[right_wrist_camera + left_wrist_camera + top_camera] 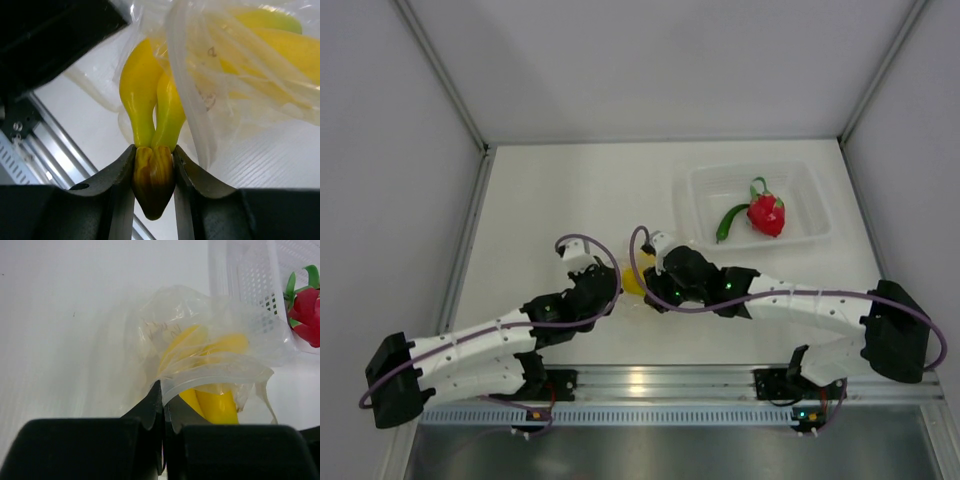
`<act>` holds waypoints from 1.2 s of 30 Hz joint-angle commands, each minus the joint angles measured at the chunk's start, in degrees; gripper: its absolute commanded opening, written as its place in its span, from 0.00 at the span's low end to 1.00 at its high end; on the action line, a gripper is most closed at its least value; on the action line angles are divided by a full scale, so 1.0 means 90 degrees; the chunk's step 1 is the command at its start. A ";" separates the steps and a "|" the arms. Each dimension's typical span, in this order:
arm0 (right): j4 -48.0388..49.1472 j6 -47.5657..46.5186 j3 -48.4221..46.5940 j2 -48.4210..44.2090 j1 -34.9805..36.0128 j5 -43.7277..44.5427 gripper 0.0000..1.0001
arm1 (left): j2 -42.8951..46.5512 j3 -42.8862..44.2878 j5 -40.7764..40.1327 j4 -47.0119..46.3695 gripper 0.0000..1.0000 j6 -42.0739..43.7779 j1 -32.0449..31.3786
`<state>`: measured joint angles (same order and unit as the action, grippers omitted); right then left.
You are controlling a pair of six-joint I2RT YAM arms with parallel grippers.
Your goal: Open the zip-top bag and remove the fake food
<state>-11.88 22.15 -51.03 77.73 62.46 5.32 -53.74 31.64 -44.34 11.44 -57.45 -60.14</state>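
While both arms meet near the middle of the desk (570,190), the left tool (162,391) is pressed together on the thick rim of the zip-top bag (210,340), pinching the clear film right at the bag's mouth. The bag hangs crumpled above the desk between the two wrists, its mouth gaping toward the left wrist camera. The yellow banana bunch (145,100) sits partly inside it: the far ends of the bananas are under the wrinkled plastic, while the stem end sticks out of the opening. The right tool (153,152) is clamped on that brown stem end, one finger on each side, and the bag's film hangs just beside the grip. Well apart, at the far right of the desk, the red strawberry-like fruit (766,214) and the green piece (728,222) lie touching inside the rigid clear tray (800,175).
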 commanded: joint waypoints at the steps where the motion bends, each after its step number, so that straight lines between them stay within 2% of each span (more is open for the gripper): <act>1: 0.0226 -0.0615 0.0240 -0.0433 -0.0006 -0.1088 0.00 | 0.0072 0.0030 -0.0298 0.0193 0.00 0.0055 0.0061; 10: 0.0597 -0.1279 0.0533 -0.0961 0.0004 -0.2690 0.00 | -0.0094 0.0078 -0.0045 0.0164 0.00 -0.0032 0.0149; 18: 0.1261 -0.1699 0.0455 -0.0757 -0.0094 -0.4231 0.00 | -0.0426 0.0313 0.0444 0.0184 0.00 0.0085 0.0149; 24: 0.1223 -0.2011 0.0474 -0.1000 -0.0094 -0.4897 0.00 | -0.0338 0.0313 0.0736 0.0437 0.00 -0.0003 0.0636; 27: 0.0912 -0.2168 0.0465 -0.1380 -0.0094 -0.4936 0.00 | -0.0211 0.0342 0.0844 0.0564 0.00 0.0084 0.0948; 32: 0.1133 -0.2111 0.0610 -0.2093 -0.0104 -0.5161 0.00 | -0.0172 0.0450 0.1029 0.0672 0.00 0.0192 0.1340; 35: 0.1484 -0.1614 0.0708 -0.2786 -0.0113 -0.4179 0.00 | -0.0123 0.0450 0.1118 0.0701 0.00 0.0251 0.1564; 36: 0.1447 -0.1486 0.0699 -0.2952 -0.0113 -0.3460 0.00 | -0.0113 0.0450 0.1127 0.0721 0.00 0.0260 0.1633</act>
<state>-6.74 6.13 -44.31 56.66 61.98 -34.96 -55.99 33.76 -35.35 16.97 -56.31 -46.76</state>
